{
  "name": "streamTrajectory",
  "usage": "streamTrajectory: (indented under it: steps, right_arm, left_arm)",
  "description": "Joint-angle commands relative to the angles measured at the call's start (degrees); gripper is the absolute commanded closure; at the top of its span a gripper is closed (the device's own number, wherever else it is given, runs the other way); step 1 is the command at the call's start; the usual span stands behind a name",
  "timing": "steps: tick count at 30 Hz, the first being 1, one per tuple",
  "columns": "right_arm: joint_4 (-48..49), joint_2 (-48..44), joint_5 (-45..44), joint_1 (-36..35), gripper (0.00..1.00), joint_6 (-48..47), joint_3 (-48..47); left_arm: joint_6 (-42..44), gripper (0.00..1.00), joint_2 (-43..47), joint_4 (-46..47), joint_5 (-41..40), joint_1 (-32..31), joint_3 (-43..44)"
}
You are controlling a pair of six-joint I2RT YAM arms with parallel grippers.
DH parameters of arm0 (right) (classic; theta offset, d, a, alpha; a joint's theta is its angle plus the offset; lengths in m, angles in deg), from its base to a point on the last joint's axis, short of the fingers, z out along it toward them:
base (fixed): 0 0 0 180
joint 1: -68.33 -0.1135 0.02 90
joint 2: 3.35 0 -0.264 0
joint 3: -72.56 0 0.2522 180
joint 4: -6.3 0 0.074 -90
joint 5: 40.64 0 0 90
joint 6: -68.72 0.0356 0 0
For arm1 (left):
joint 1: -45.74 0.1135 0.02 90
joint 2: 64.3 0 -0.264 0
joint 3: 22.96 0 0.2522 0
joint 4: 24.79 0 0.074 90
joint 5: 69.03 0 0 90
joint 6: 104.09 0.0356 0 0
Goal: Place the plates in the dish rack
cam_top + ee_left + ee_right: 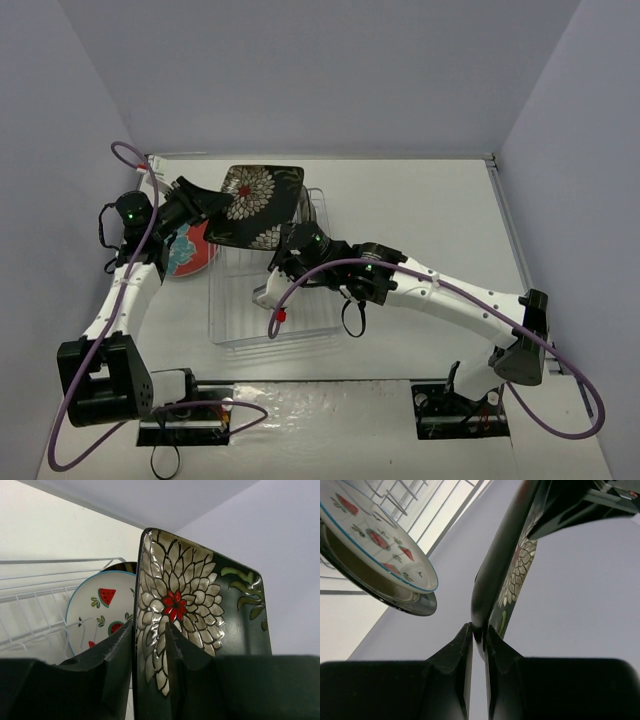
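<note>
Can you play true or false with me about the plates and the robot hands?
1. Both grippers, the left gripper and the right gripper, are pinching the black square plate. True.
2. The watermelon plate lies flat on the table. False: it stands upright among the wires of the dish rack.
3. The red plate is in the dish rack. False: it lies on the table to the left of the rack, partly under the left arm.
4. The black square plate has a small red flower in the middle of its white petals. True.
</note>
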Motion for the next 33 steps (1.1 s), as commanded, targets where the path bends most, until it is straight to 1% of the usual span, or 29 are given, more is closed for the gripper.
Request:
streamTrajectory:
  steps: [1, 2, 4, 8, 10, 11, 12, 13, 14, 18, 21, 23, 24, 26, 27, 29, 33]
  right_arm:
    - [20.53, -5.98, 0.92, 2.09, 1.00, 0.19, 1.43]
    - [21.54, -5.99, 1.76, 2.44, 1.00, 0.70, 1.79]
    - [22.29, -6.17, 2.62, 3.17, 1.00, 1.57, 2.36]
    - [26.34, -6.44, 3.46, 4.67, 1.00, 3.79, 5.20]
    - [29.55, -6.59, 3.85, 5.14, 1.00, 6.52, 7.70]
    - [30.61, -6.60, 5.14, 5.43, 1.00, 8.57, 8.61]
    - [32.15, -6.46, 5.80, 5.78, 0.96, 9.68, 9.92]
    - [33.93, -6.20, 6.22, 6.14, 0.89, 10.91, 11.29]
    - [35.95, -5.77, 6.46, 6.51, 0.79, 12.99, 12.52]
    - [42.75, -4.06, 7.52, 7.49, 0.60, 19.15, 15.25]
    - [44.24, -3.02, 8.37, 7.87, 0.55, 20.57, 16.12]
    - [45.43, -2.64, 9.59, 7.90, 0.48, 21.72, 16.18]
    - [45.51, -2.51, 9.98, 8.15, 0.40, 22.17, 15.99]
    - [44.67, -2.53, 12.20, 8.67, 0.35, 24.79, 15.38]
    - [43.68, -2.63, 14.22, 9.07, 0.30, 26.87, 14.84]
    - [42.23, -3.00, 17.13, 9.55, 0.26, 29.38, 14.36]
    - [37.32, -3.83, 26.22, 10.03, 0.23, 31.34, 14.84]
  left_arm:
    - [-2.52, 0.92, 2.91, 8.76, 4.69, -1.02, 1.26]
    - [-2.52, 0.98, 3.27, 8.83, 4.25, -1.09, 1.08]
    - [-2.09, 1.00, 4.53, 8.32, 2.70, -1.02, 0.52]
    - [-1.13, 1.00, 6.98, 7.89, -0.98, -1.09, -0.37]
    - [-0.34, 1.00, 8.40, 5.55, -3.48, -1.01, -0.06]
    - [1.31, 1.00, 8.85, 3.01, -6.24, -1.08, 0.73]
    - [2.15, 1.00, 9.46, 1.46, -8.21, -1.05, 1.47]
    - [2.87, 1.00, 9.97, 0.27, -9.77, -0.99, 2.27]
    - [3.85, 1.00, 10.16, -0.78, -10.95, -0.93, 3.25]
    - [7.07, 1.00, 10.27, -6.17, -14.89, -1.01, 7.58]
    - [8.85, 1.00, 10.34, -7.48, -16.41, -1.01, 9.04]
    - [10.17, 1.00, 10.72, -7.89, -17.19, -1.01, 9.27]
    - [10.74, 1.00, 10.92, -8.27, -17.64, -1.01, 9.40]
    - [11.38, 1.00, 11.25, -8.48, -18.26, -0.98, 9.49]
    - [11.53, 1.00, 11.40, -8.23, -18.46, -0.93, 9.44]
    - [11.36, 1.00, 11.32, -8.12, -18.83, -1.01, 9.71]
    - [10.92, 1.00, 10.66, -7.36, -17.87, -1.01, 10.14]
